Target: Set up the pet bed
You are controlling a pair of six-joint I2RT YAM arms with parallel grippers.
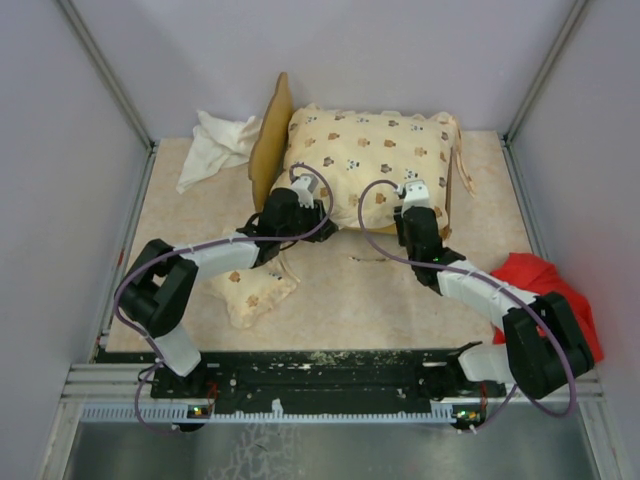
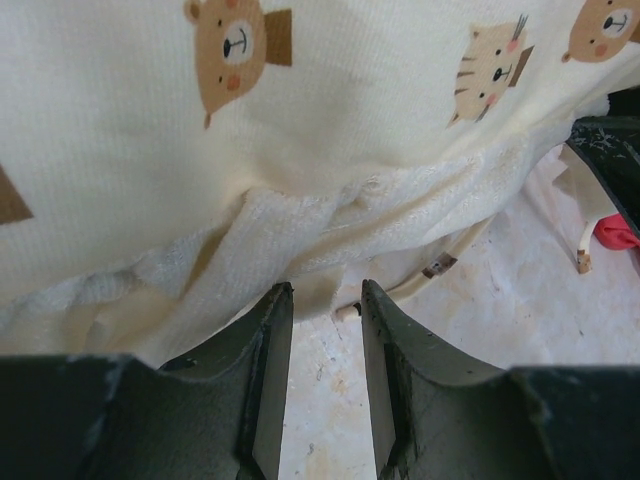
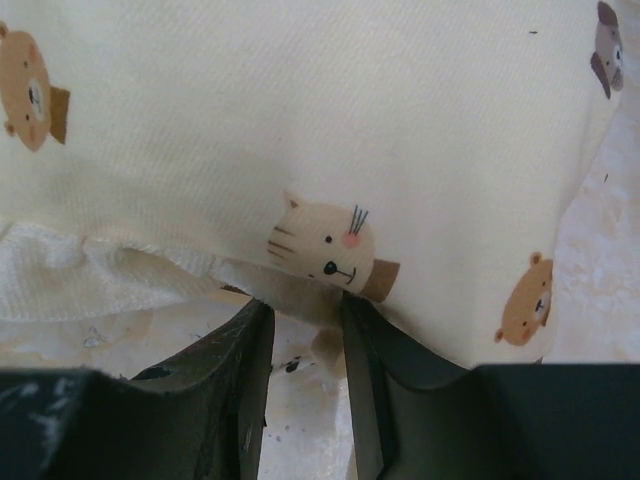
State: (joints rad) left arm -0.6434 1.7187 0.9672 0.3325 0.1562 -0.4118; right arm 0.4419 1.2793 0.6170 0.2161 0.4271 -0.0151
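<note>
At the back of the table (image 1: 380,300), the cushion (image 1: 370,160) lies heaped over the frame (image 1: 268,140). The headboard stands tilted at its left and a bit of rail shows at its right. Both arms reach to the cushion's near edge.

The right gripper (image 1: 413,188) has its fingers drawn close at the hem; in its wrist view I see cloth at the tips but none clearly pinched between them. The left gripper (image 1: 305,183) has its fingers a little apart with the towelling underside right at the tips. I cannot tell whether it has a bite or is only touching.

I judge the step to be seating the cushion flat inside the frame. To do it well I would make sure of both holds first. Then I would move both hands together and level, so the cushion slides squarely instead of twisting. I would keep the lift low and lay the near edge inside the rail, not over it.

The pillow (image 1: 255,290) lies on the table under the left forearm, apart from the bed and waiting its turn. A white cloth (image 1: 215,145) sits just beyond the headboard, near enough to snag if the frame shifts left. A red cloth (image 1: 545,280) lies beside the right arm, well clear of the bed.
</note>
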